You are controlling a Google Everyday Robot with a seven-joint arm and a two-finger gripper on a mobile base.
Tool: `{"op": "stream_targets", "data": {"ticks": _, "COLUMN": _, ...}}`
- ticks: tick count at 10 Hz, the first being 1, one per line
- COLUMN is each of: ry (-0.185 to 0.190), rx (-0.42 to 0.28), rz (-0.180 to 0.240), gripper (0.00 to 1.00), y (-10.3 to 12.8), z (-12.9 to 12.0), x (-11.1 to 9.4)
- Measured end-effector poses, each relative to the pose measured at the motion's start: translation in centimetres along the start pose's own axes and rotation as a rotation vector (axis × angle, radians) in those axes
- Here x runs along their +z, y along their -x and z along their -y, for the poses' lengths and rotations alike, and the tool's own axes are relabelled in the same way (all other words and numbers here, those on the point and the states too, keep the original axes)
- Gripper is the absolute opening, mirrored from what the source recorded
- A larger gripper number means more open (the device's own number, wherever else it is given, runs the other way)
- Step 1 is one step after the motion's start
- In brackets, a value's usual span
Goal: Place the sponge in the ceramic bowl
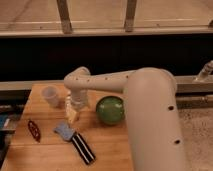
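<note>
The white arm (145,100) fills much of the right foreground and is cut off by the lower edge. Its broad forearm hides the right part of the wooden surface (110,145) behind it. From the elbow joint the arm turns downward, and the end effector (75,106) hangs at its tip, low over the surface between a small translucent cup (50,95) and the ceramic bowl (111,119). The wrist covers it from above (and it blends with what lies below), so I cannot tell whether it is open, closed or holding anything. A pale tube-like thing (71,116) shows just under it, partly covered; where one ends and the other begins is hard to make out.

The sponge (63,130) lies flat on the surface, outside the bowl, a little below and to the left of the end effector and apart from it. It is close to square, so a long axis is barely readable. Its outline looks turned at an angle to the surface's edges, one corner aimed toward the lower right. At that corner begins a black strap with white stripes (83,149), touching or just beside it (I cannot tell which), and running away diagonally to the lower right.

The green bowl stands upright to the right of the end effector, well apart from the sponge. A small dark red object (34,130) lies left of the sponge, its shape unclear.
</note>
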Motion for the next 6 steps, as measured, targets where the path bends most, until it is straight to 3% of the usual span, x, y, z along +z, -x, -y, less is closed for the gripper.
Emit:
{"op": "stream_targets", "data": {"ticks": 1, "ry": -0.021, "rx": 0.011, "rz": -0.015, "gripper": 0.8, "y": -0.5, "z": 0.4, "x": 0.3}}
{"op": "stream_targets", "data": {"ticks": 3, "ry": -0.028, "rx": 0.004, "rz": -0.023, "gripper": 0.8, "y": -0.5, "z": -0.5, "x": 0.6}}
{"op": "stream_targets", "data": {"ticks": 6, "ry": -0.007, "rx": -0.005, "rz": -0.013, "gripper": 0.8, "y": -0.9, "z": -2.2, "x": 1.5}}
